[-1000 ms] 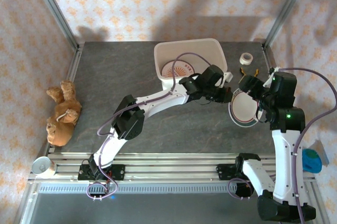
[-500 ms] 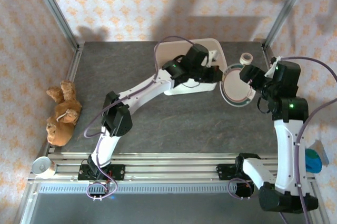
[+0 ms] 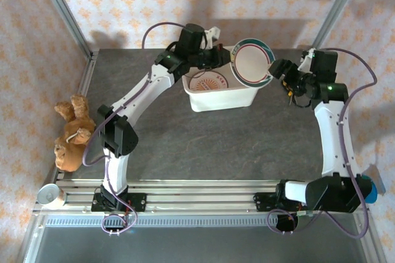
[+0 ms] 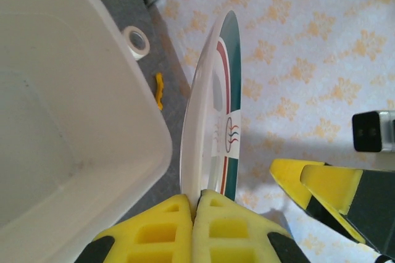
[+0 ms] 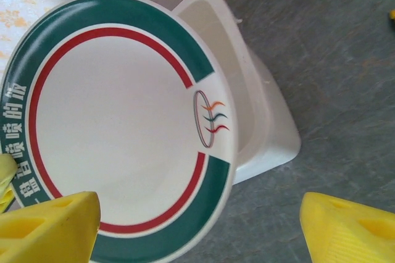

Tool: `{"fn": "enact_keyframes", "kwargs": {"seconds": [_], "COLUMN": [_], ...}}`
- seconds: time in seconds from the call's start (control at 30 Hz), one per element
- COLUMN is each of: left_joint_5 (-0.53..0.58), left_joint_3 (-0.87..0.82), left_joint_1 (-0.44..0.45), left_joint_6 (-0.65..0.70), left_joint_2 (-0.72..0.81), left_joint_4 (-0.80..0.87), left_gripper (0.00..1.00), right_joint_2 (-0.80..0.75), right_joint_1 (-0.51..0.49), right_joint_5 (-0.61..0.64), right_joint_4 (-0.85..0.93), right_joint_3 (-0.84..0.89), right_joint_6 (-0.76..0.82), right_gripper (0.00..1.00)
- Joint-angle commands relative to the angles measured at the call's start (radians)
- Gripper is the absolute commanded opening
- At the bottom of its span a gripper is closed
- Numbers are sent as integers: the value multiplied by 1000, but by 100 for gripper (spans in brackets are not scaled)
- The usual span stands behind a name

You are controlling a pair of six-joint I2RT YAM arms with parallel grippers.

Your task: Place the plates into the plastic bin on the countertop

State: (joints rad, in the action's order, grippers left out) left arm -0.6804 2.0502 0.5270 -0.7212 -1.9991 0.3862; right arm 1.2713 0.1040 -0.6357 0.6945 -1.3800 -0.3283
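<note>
**Step in hand:** carrying a plate to the bin. The white round shallow plate with the dark teal rim and red ring [image 5: 117,127] is held raised and nearly on edge. It sits above the far right corner of the white, slightly translucent rectangular plastic bin [image 3: 222,99], which stands on the dark grey mottled countertop [image 3: 185,146]. One white plate with an orange-red printed centre [image 3: 208,81] already lies flat in the bin.

**Recommendation:** In my judgement the plate should be brought fully over the bin's opening, clear of the rolled rim. It should then be tipped towards flat and lowered close to the plate inside before the grip is let go. Dropping it on edge from this height risks a bounce or a chip.

**Left gripper** [image 4: 196,210]: clenched. Its yellow pads [image 4: 170,226] pinch the plate's left rim, one on each face, and carry the plate alone.

**Right gripper** [image 5: 199,220]: jaws spread wide, grasping nothing. It stands just beside the plate's rim, and the left wrist view shows a gap between them. It should keep clear of the descent.
</note>
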Motion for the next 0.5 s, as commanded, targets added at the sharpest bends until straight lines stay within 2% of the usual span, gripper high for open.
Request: {"fn": "enact_keyframes", "kwargs": {"seconds": [0.0,0.2,0.47], "left_joint_5": [-64,-94,-103], "left_joint_3": [-24,-76,-134], "left_joint_1": [-39,-86,-102], "left_joint_6": [-69,-126,-180], "left_joint_2": [64,85,126], "left_joint_4": [-102,-174,-234], "left_gripper": [0,0,0], "right_joint_2": [30,117,243], "right_joint_1": [5,-5,-70], "right_joint_5": [-110,-191,-223], "right_joint_4": [-103,-164,-214], "right_joint_3": [-24,-28,-47], "right_joint_6": [-45,-79,-94], "right_gripper": [83,77,71]}}
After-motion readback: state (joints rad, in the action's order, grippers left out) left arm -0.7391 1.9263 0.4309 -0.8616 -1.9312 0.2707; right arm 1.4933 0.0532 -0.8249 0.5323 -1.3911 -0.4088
